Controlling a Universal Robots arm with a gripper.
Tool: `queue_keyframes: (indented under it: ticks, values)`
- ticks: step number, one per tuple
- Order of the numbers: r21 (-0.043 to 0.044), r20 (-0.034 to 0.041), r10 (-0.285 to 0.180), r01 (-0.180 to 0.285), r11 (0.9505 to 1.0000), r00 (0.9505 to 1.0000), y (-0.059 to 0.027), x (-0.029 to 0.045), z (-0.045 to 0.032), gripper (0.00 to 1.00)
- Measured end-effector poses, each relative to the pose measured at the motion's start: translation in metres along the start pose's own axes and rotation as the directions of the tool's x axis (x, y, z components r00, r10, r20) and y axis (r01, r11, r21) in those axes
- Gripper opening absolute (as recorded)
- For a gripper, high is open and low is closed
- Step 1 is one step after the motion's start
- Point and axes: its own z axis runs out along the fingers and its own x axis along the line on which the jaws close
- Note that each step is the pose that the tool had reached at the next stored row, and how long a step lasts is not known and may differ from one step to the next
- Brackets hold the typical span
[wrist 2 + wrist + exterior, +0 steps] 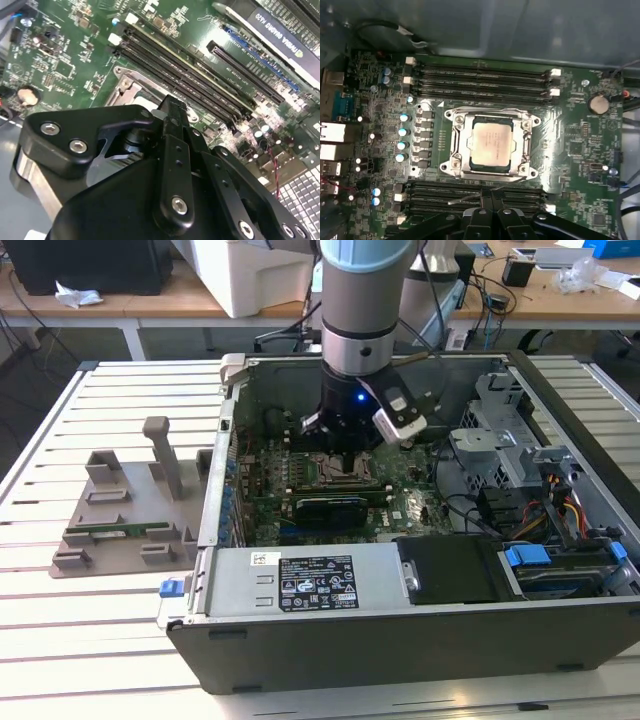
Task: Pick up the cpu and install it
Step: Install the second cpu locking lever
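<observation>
The cpu (491,144) lies flat in the socket frame (491,146) at the middle of the motherboard (570,150), its pale metal top facing up and its edges square with the frame's opening. The frame's metal bracket surrounds the cpu on all 4 sides. In the first wrist view, 2 banks of black memory slots (480,80) run along either side of the socket frame, 1 bank beyond it and 1 bank on its near side.

The gripper sits above the motherboard, over the socket frame, apart from the cpu and holding nothing that can be seen. Its claw is closed; in the second wrist view its black linkage (175,165) hides the tips, with a corner of the socket frame showing just past it.

In the exterior view, the arm (358,330) reaches straight down into the open computer case (420,630), with the gripper (345,445) low over the socket frame. A grey parts holder (130,510) stands on the slatted table (60,630), outside the case toward the exterior view's left.
</observation>
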Motion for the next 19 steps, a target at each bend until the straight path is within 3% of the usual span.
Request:
queue_keyframes:
  ticks: [6, 7, 9, 13, 19]
  values:
    - [0.0000, -0.0004, -0.004, 0.004, 1.0000, 1.0000, -0.0023, 0.0139, 0.0147, 0.11]
    - [-0.0002, -0.0007, -0.007, 0.007, 1.0000, 1.0000, -0.0034, 0.0191, 0.0210, 0.11]
    - [-0.0068, -0.0009, -0.019, 0.019, 0.9998, 0.9998, -0.0034, 0.0283, 0.0254, 0.11]
    - [-0.0149, -0.0011, -0.036, 0.036, 0.9993, 0.9994, -0.0028, 0.0387, 0.0283, 0.11]
    - [-0.0185, -0.0022, -0.055, 0.055, 0.9983, 0.9985, 0.0001, 0.0454, 0.0329, 0.11]
